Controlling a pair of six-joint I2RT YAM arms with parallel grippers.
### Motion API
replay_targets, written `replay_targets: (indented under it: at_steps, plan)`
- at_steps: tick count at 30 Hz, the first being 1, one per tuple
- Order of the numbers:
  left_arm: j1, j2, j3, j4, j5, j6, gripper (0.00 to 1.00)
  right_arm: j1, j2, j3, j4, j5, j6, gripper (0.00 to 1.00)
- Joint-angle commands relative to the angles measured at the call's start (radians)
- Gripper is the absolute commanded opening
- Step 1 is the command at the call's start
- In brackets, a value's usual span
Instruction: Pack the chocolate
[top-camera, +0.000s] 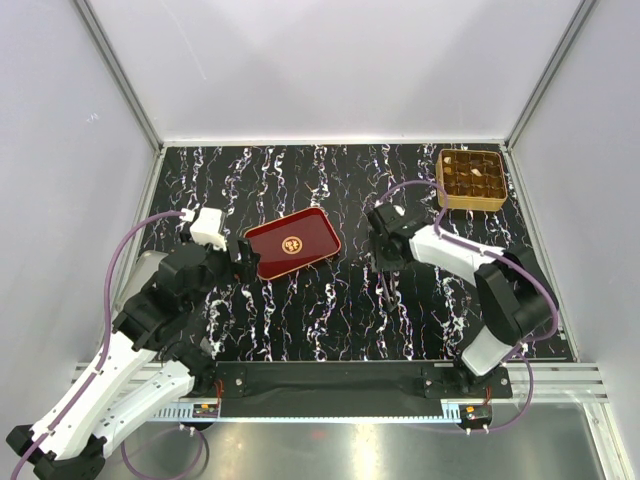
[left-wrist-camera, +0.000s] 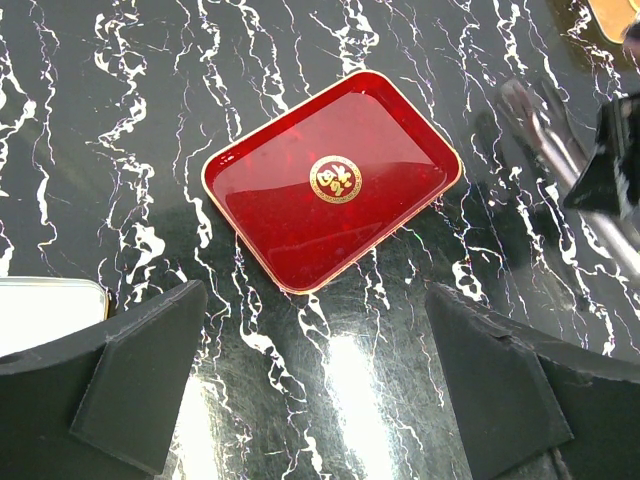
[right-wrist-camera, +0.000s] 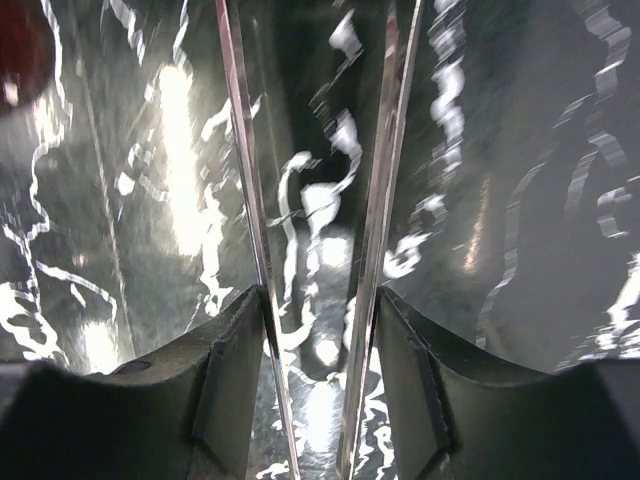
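Though the right pincer (right-wrist-camera: 318, 300) clasps tongs (right-wrist-camera: 238, 150), their tips are blurred.

Red tray (left-wrist-camera: 400, 170), gold emblem (left-wrist-camera: 335, 179); black white-veined table (left-wrist-camera: 150, 100); brown chocolate (top-camera: 470, 178); silver tongs (right-wrist-camera: 245, 150).

Chocolate (top-camera: 468, 181) (brown, some pale) lies in golden box (top-camera: 470, 206) compartments.

Black tabletop veined with white marble pattern (top-camera: 330, 310), where I work: a glossy red rectangular tray with a gold rim and emblem (top-camera: 312, 234) lies flat left of centre, well apart from a square golden box with gridded compartments (top-camera: 470, 205) at the far right corner.
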Motion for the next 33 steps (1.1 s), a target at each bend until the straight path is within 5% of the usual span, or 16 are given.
replay_targets:
  at_steps: [1,15,20,27,33]
  plan:
    - [0.002,0.006,0.003,0.038,-0.007,0.003,0.99,0.056,-0.037,-0.028,0.058,0.036,0.050,0.54]
    - [0.002,0.035,0.006,0.024,-0.019,-0.007,0.99,0.179,-0.054,-0.103,0.118,0.132,0.205,0.59]
    - [0.002,0.040,0.006,0.024,-0.034,-0.010,0.99,0.193,-0.040,-0.088,0.098,0.137,0.208,0.67]
    - [0.002,0.031,0.007,0.024,-0.034,-0.006,0.99,0.193,-0.103,0.028,-0.028,0.166,0.194,0.92]
    - [0.002,0.012,0.004,0.032,-0.013,0.003,0.99,0.171,-0.091,0.247,-0.189,0.237,0.128,0.94]
